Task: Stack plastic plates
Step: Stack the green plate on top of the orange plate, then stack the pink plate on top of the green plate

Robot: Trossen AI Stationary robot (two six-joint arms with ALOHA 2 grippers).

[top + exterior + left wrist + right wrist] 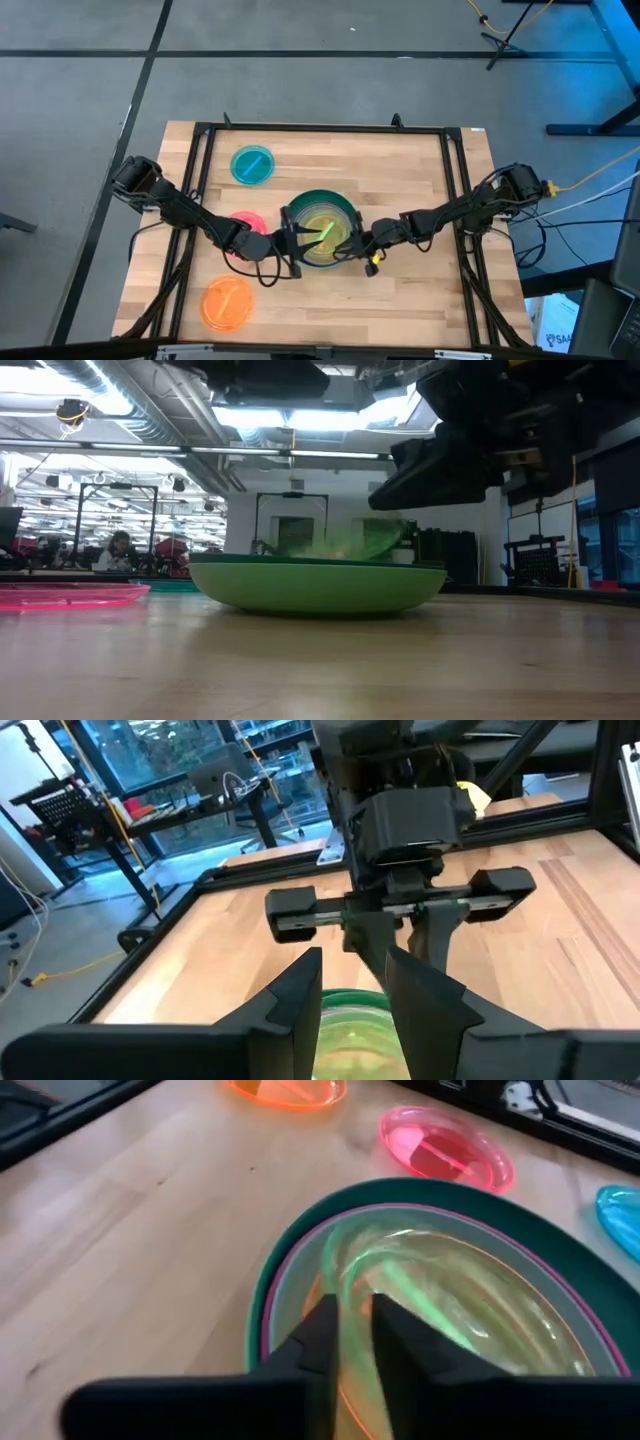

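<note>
A stack of plates [320, 228] stands mid-table, with a mint green underside [318, 588], a dark green rim [300, 1230] and a magenta rim [290, 1270] inside it. My right gripper [352, 1330] is letting go of a translucent lime plate [420, 1290], which is tilted over the stack. My left gripper [352, 995] is part open high above the stack and touches nothing. A cyan plate [252, 165], a red-pink plate [247, 222] and an orange plate [228, 303] lie flat on the table to the left. My right gripper no longer pinches the lime plate's rim [345, 1295] between its two fingers, coming from the table's right and slanting down. The plate is tilted, its edge by my right gripper raised [385, 538] and its far edge low inside the stack.
The two grippers face each other closely over the stack. A black frame [320, 128] runs round the table's edges. There is bare wood to the right of the stack and along the near edge.
</note>
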